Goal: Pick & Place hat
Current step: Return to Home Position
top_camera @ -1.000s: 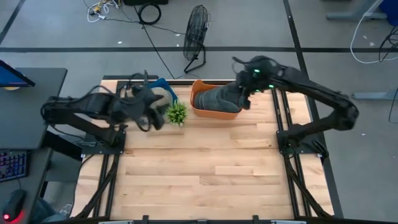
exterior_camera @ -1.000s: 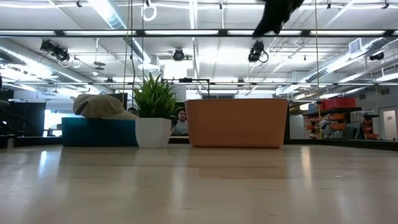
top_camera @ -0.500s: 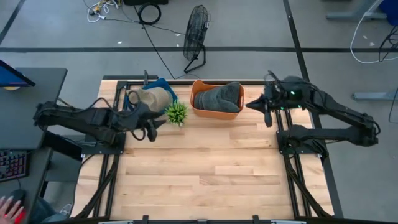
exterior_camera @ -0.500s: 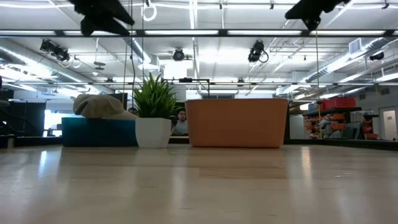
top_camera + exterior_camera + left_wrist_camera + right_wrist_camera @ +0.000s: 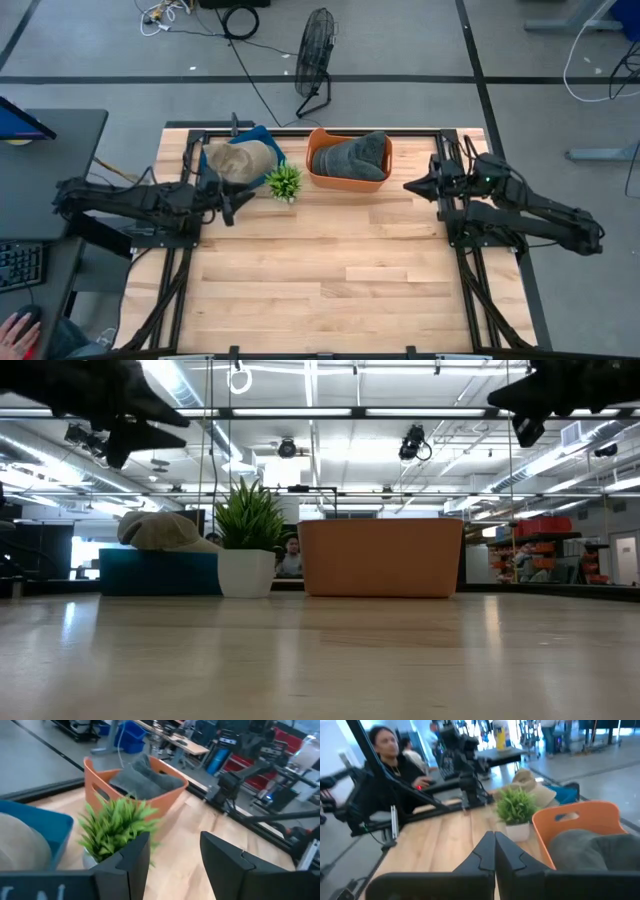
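Note:
A grey hat point(image 5: 350, 158) lies inside the orange bin point(image 5: 318, 176) at the table's far edge; the left wrist view shows the hat point(image 5: 145, 776) too. A tan hat point(image 5: 238, 158) rests on top of the blue bin point(image 5: 262, 136) to its left. My left gripper point(image 5: 228, 205) hangs open in the air near the plant, touching nothing; the left wrist view shows its gap point(image 5: 175, 855). My right gripper point(image 5: 412, 186) is shut and empty, raised to the right of the orange bin; its fingers point(image 5: 495, 851) meet in the right wrist view.
A small potted plant point(image 5: 285, 182) stands between the two bins. Bare wooden table point(image 5: 330, 270) stretches toward the near edge. A person point(image 5: 390, 767) sits beyond the table's left side, and a hand point(image 5: 12, 330) rests at a desk there.
My right gripper has drawn back from above the grey hat in the orange bin toward the table's right edge. My left gripper has pulled away from the blue bin toward the left and near side. Both hats stay where they were.

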Robot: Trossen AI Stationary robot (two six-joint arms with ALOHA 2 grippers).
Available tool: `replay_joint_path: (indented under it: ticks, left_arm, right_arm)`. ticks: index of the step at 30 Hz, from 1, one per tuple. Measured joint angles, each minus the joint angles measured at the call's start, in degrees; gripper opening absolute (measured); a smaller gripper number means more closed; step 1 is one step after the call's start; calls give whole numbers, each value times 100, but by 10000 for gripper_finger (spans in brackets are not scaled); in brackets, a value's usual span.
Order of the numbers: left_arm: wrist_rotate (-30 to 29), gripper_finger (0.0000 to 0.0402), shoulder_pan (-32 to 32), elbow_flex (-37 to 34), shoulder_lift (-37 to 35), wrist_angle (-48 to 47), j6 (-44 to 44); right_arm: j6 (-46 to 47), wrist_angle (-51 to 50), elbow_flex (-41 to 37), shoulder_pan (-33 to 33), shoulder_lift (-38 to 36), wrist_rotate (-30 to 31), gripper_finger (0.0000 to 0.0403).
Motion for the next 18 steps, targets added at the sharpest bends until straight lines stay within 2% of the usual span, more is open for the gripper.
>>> replay_joint_path:
  ticks: [5, 11, 18]
  left_arm:
    - [127, 177, -2, -516, -329, 275, 7]
    - [124, 177, 27, -719, -818, 250, 157]
    - [119, 177, 24, -717, -1348, 115, 619]
  right_arm:
    - [141, 431, -522, -1, -374, -9, 0]
    - [141, 427, -727, -1, -790, -39, 0]
    - [113, 351, -733, -1, -1244, -651, 0]
